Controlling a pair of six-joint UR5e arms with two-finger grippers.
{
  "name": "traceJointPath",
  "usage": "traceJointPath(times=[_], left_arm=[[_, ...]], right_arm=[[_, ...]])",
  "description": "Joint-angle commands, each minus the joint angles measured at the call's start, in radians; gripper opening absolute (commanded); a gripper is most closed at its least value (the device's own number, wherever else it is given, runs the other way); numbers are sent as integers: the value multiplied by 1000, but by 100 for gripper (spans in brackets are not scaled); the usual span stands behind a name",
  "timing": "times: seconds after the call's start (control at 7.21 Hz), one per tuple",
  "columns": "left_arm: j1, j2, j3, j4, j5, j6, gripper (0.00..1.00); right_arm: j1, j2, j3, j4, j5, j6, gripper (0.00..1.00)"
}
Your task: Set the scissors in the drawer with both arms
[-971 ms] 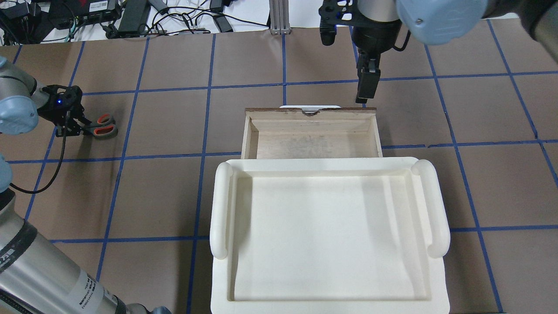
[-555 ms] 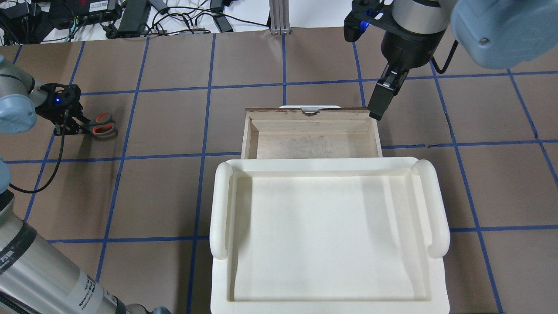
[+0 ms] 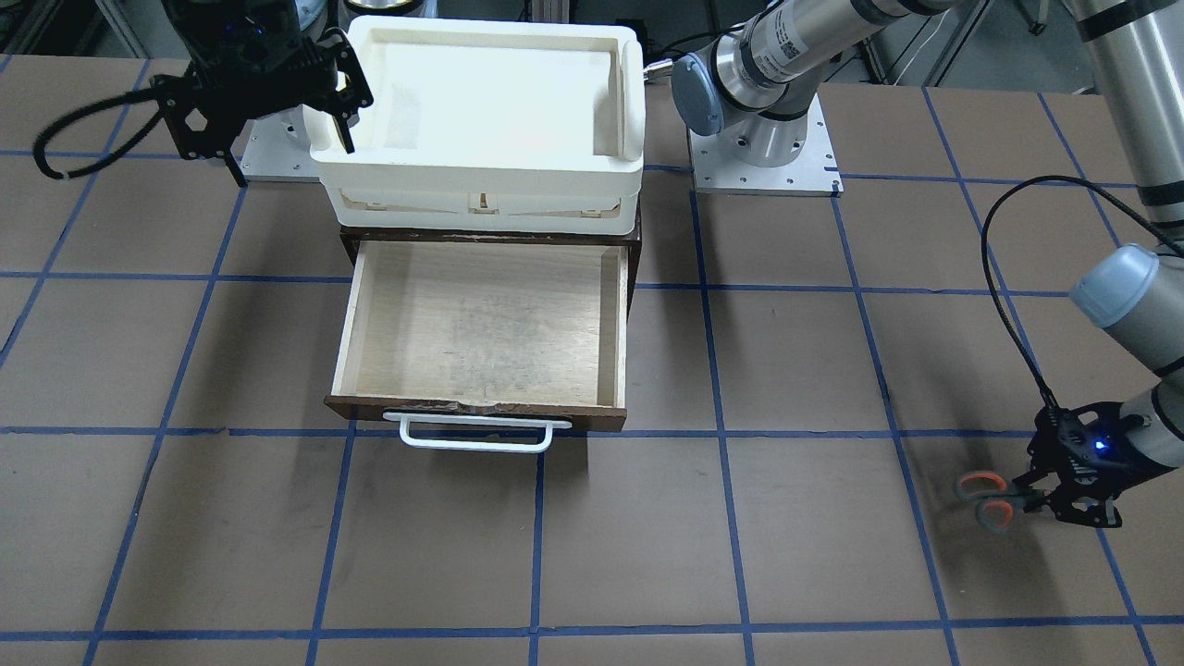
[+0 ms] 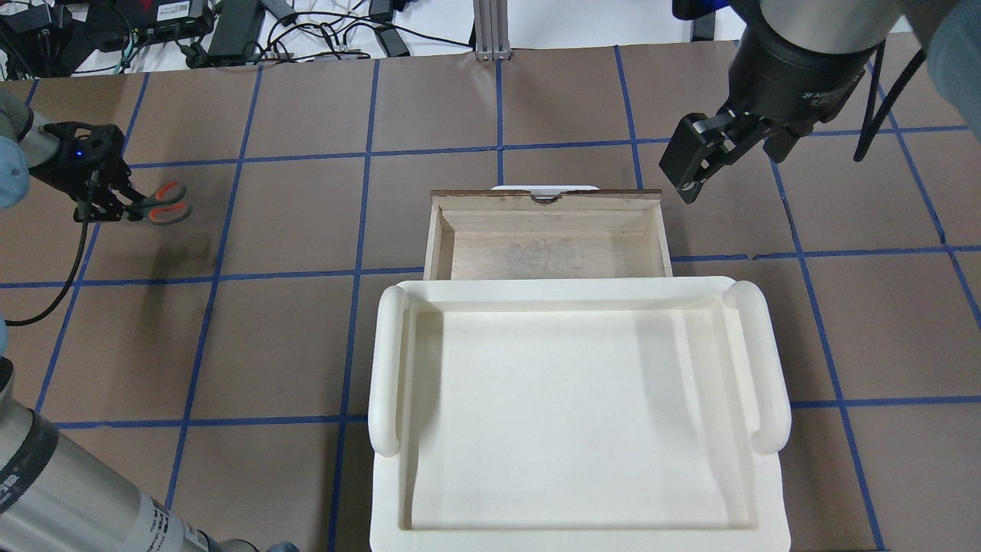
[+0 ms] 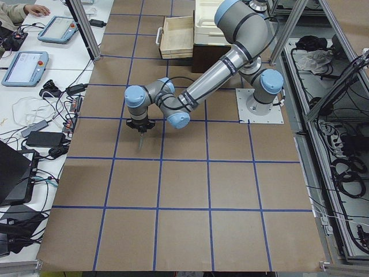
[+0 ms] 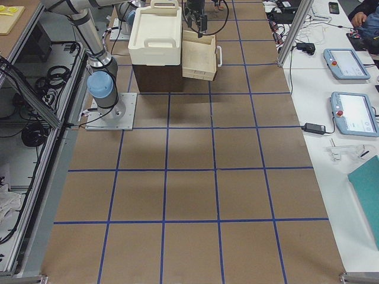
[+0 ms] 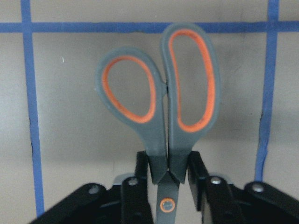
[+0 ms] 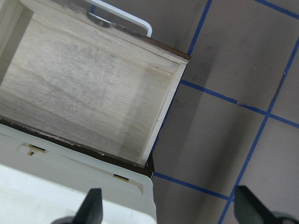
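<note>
Front-facing view: a dark brown drawer (image 3: 481, 413) stands pulled open beneath a white bin (image 3: 481, 166). Far off at this view's right edge, the left gripper (image 3: 1050, 490) pinches the scissors (image 3: 986, 499), whose 2 orange-lined loops point away from the arm. The right gripper (image 3: 344, 111) hangs by the bin's corner.

Overhead view: the scissors are at the table's left end, well apart from the drawer. The right gripper hovers just beyond the drawer's front right corner.

Left side view: the near arm reaches low over the table; the scissors are too small to make out.

Right side view: the near arm hangs beside the drawer.

Left wrist view: 2 fingers (image 7: 140, 170) press together on the scissors near the pivot screw.

Right wrist view: 2 fingertips (image 8: 91, 207) stand spread wide above the drawer's corner.
</note>
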Motion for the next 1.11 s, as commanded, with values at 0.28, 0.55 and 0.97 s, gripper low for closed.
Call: traceJointPath(times=[0.28, 0.55, 0.97], left_arm=[[-224, 220, 35, -283, -34, -242, 0], [-423, 279, 64, -326, -33, -530, 0], [-622, 281, 77, -318, -39, -855, 0]], right_arm=[[-3, 34, 19, -66, 49, 190, 100], [-4, 32, 18, -65, 43, 227, 100], [-3, 32, 21, -56, 32, 227, 100]])
